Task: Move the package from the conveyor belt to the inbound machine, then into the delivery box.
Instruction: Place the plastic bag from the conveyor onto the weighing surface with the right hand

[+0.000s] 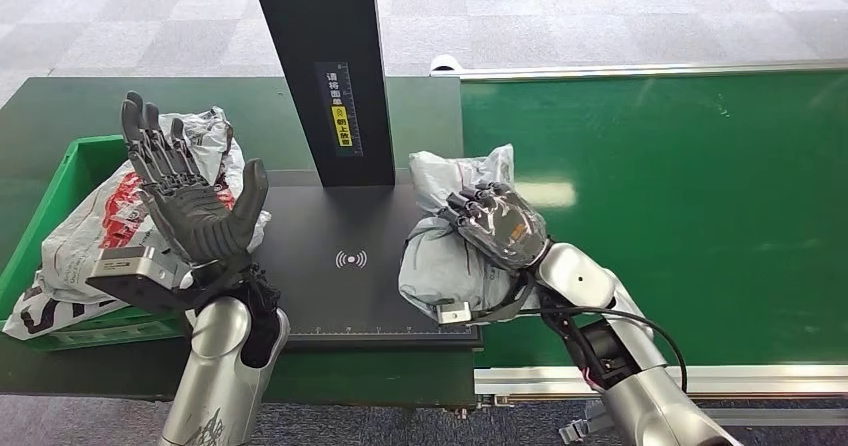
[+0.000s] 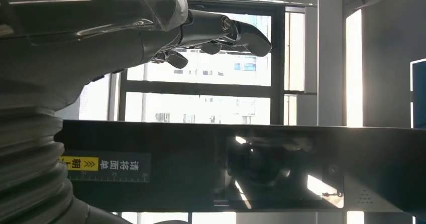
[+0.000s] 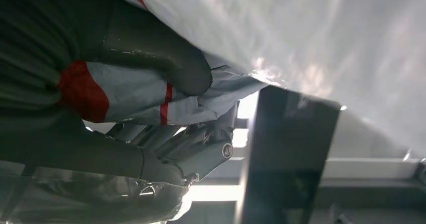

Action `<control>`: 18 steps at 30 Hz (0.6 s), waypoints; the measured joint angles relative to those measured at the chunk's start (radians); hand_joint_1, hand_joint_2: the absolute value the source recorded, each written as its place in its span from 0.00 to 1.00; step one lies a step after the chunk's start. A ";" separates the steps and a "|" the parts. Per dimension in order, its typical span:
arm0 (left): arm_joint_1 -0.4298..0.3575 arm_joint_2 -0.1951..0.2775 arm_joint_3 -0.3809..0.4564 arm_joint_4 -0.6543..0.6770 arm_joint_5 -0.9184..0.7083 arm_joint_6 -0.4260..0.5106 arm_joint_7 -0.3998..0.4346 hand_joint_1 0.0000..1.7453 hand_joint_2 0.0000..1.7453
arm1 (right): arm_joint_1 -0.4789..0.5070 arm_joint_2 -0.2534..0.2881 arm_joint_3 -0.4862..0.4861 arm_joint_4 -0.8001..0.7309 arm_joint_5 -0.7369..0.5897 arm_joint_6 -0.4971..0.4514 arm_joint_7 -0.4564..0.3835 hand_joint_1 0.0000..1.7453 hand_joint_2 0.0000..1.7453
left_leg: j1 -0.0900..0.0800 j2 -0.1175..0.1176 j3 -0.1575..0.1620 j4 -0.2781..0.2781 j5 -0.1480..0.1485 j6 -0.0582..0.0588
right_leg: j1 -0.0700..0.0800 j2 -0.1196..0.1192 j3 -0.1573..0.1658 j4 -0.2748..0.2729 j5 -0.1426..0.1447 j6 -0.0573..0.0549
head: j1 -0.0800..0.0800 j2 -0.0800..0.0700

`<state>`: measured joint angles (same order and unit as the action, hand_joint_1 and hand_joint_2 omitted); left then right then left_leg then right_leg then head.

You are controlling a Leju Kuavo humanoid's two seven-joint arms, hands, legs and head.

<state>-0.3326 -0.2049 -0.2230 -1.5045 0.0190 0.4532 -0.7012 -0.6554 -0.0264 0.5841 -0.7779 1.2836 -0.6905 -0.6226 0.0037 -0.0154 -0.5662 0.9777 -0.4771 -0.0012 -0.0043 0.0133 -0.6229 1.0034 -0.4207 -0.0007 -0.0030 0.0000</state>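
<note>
My right hand [image 1: 497,228] grips the package [image 1: 452,256] at the inbound machine [image 1: 350,266]; next, the delivery box [image 1: 75,161]. Left hand [image 1: 190,211] fingers apart.

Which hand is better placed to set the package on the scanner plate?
Right. The right hand already grips the grey package at the black plate's edge; the left hand is raised, open and empty.

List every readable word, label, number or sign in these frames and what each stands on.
"请将面单" then, on yellow, "朝上放置": strip label on the black post of the inbound machine; the last characters are uncertain.
Wireless-wave symbol: on the machine's black scan plate.
Ruler ticks along the plate's front edge: too small to read.
Red and black print on the bags in the green delivery box: crumpled, unreadable.
</note>
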 joint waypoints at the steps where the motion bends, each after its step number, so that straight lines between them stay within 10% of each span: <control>1: -0.001 -0.002 -0.006 0.000 0.001 0.000 0.000 0.00 1.00 | -0.011 0.013 0.016 0.035 0.013 0.000 0.005 1.00 1.00 | 0.000 0.000 0.000 0.000 0.000 0.000 | 0.000 0.000 0.000 0.000 0.000 0.000 | 0.000 0.000; 18: -0.045 -0.045 -0.074 0.038 0.023 -0.034 0.000 0.00 1.00 | -0.112 0.181 0.139 0.404 0.063 0.010 0.140 1.00 1.00 | 0.000 0.000 0.000 0.000 0.000 0.000 | 0.000 0.000 0.000 0.000 0.000 0.000 | 0.000 0.000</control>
<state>-0.3774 -0.2495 -0.2970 -1.4662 0.0420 0.4193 -0.7012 -0.7673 0.1542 0.7234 -0.3741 1.3470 -0.6809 -0.4823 0.0036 -0.0154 -0.5660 0.9778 -0.4771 -0.0012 -0.0043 0.0134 -0.6231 1.0033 -0.4207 -0.0007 -0.0030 -0.0001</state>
